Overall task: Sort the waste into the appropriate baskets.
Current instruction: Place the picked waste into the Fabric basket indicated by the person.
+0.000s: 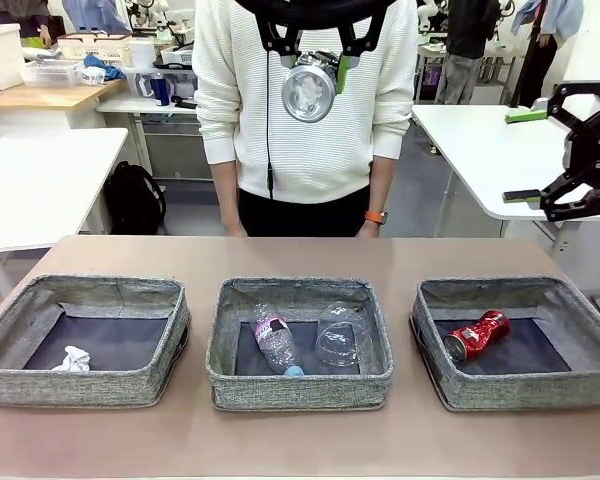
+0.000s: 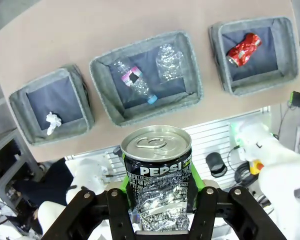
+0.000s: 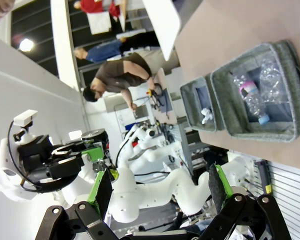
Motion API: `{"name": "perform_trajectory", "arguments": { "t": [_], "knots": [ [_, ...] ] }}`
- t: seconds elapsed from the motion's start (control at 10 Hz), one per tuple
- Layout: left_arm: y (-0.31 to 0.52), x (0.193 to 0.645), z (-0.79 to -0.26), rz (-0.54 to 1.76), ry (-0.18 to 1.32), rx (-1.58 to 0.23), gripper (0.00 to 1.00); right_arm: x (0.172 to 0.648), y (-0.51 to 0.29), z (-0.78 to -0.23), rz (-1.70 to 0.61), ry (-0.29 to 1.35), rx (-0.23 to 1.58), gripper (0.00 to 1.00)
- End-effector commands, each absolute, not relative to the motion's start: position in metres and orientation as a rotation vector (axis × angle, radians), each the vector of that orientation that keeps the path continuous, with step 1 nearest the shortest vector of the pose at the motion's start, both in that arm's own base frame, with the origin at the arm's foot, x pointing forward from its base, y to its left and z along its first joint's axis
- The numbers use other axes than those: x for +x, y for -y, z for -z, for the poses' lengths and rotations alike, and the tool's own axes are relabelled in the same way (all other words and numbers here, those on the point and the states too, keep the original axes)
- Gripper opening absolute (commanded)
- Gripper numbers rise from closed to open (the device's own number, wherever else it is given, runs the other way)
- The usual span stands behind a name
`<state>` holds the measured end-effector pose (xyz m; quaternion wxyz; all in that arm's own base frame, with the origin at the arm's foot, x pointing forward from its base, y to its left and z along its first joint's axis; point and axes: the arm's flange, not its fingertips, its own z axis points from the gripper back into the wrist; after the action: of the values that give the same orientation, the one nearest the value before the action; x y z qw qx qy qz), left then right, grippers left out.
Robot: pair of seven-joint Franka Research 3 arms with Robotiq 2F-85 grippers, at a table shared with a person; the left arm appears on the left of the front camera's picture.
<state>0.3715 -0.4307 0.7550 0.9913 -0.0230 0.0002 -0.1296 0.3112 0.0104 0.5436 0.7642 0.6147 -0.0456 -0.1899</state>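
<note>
High above the table's near edge, my left gripper (image 1: 311, 72) is shut on a crushed black-and-white can (image 1: 309, 95); in the left wrist view the can (image 2: 157, 150) sits upright between the green pads (image 2: 123, 175). My right gripper (image 1: 523, 155) hangs open and empty at the right, above the table. Of the three grey baskets, the left one (image 1: 15, 305) holds a white paper wad (image 1: 72, 358). The middle basket (image 1: 295, 385) holds a clear bottle (image 1: 276, 342) and a clear cup (image 1: 342, 335). The right basket (image 1: 590, 310) holds a crushed red can (image 1: 477, 334).
A person in a white sweater (image 1: 305, 150) stands at the table's far edge, across from the held can. White tables (image 1: 40, 180) stand off to both sides. Bare tabletop (image 1: 300, 255) lies between the baskets and the person.
</note>
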Motion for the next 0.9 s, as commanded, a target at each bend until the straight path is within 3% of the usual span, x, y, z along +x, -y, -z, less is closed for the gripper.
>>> {"name": "perform_trajectory", "arguments": {
  "t": [0.0, 0.8],
  "knots": [
    [0.429, 0.3675, -0.7563, 0.244, 0.019, -0.043, 0.42, 0.3122, -0.0116, -0.5459, 0.406, 0.106, 1.362, 1.0],
    [0.429, 0.3675, -0.7563, 0.244, 0.019, -0.043, 0.42, 0.3122, -0.0116, -0.5459, 0.406, 0.106, 1.362, 1.0]
  ]
}}
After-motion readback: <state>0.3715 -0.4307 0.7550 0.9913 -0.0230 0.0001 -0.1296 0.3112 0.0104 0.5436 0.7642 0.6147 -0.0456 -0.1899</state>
